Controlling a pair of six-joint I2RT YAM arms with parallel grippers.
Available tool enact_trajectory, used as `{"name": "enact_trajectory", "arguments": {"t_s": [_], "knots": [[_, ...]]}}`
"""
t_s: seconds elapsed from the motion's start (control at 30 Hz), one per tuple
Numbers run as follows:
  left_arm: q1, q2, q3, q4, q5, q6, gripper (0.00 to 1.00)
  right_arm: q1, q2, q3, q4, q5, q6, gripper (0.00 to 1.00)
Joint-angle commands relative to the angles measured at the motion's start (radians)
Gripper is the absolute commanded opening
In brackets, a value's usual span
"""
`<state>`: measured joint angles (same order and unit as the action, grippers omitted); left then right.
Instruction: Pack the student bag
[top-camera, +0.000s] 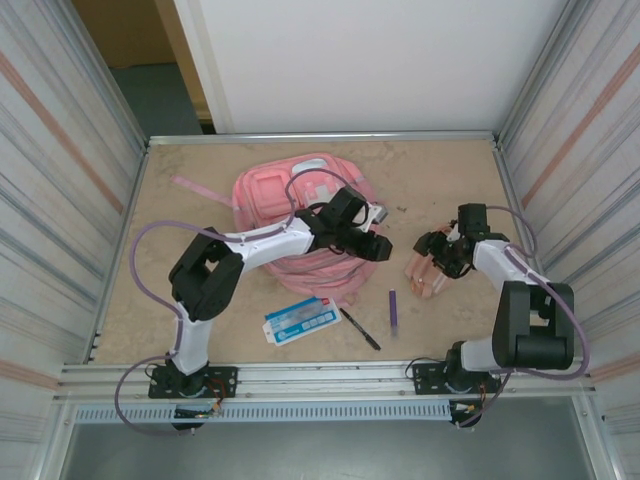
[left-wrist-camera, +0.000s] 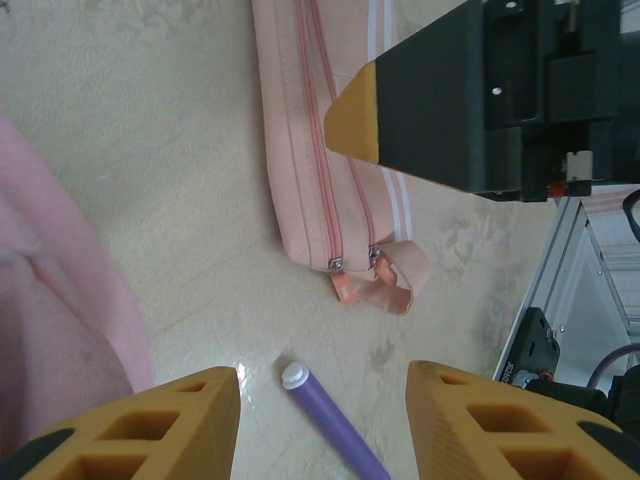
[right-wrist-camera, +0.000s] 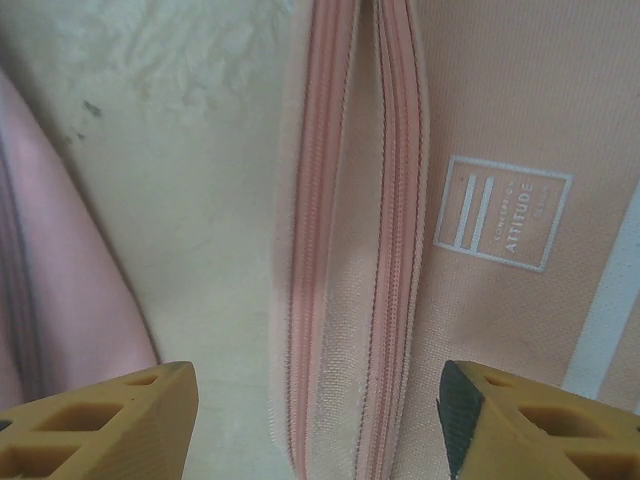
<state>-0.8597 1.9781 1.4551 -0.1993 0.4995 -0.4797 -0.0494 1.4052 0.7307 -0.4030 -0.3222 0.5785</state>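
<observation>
Striped side panels and a plain white far panel box in your beige table (top-camera: 470, 180). Your bag (top-camera: 290, 200) lies at the far middle, with the left arm reaching across its near right side. Your left gripper (top-camera: 370, 243) hangs just off the bag's right edge, jaws apart and holding nothing, with a purple pen (left-wrist-camera: 330, 425) on the table below them. Your right gripper (top-camera: 437, 262), farther right and clear of the bag, has its jaws spread over a peach pencil case (right-wrist-camera: 480, 150) and grips nothing. A black pen (top-camera: 358, 328) and a blue-white packet (top-camera: 297, 320) lie on the near side of the bag.
</observation>
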Motion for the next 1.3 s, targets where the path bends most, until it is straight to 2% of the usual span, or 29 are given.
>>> {"name": "enact_trajectory", "arguments": {"t_s": [0.0,0.23,0.37,0.5,0.7,0.93,1.27], "knots": [[-0.006,-0.066,-0.044,-0.011,-0.013,-0.011,0.47,0.009,0.009,-0.021,0.009,-0.004,-0.001,0.63],[-0.005,-0.051,-0.024,-0.022,-0.003,0.001,0.47,0.009,0.075,-0.054,0.154,-0.088,0.005,0.46],[-0.006,-0.046,-0.005,-0.03,0.012,-0.009,0.47,0.004,0.083,-0.063,0.162,-0.109,0.002,0.18],[-0.006,-0.048,-0.02,0.011,0.038,-0.042,0.47,0.003,-0.026,-0.121,0.209,-0.158,0.006,0.08],[0.006,-0.079,0.031,-0.041,0.141,-0.07,0.47,0.016,-0.261,-0.126,0.236,-0.311,0.007,0.04],[0.054,-0.2,-0.04,0.004,0.22,-0.137,0.48,0.077,-0.514,-0.109,0.29,-0.379,0.048,0.01],[0.039,-0.265,-0.098,0.176,0.345,-0.17,0.48,0.24,-0.547,-0.109,0.409,-0.332,0.087,0.0]]}}
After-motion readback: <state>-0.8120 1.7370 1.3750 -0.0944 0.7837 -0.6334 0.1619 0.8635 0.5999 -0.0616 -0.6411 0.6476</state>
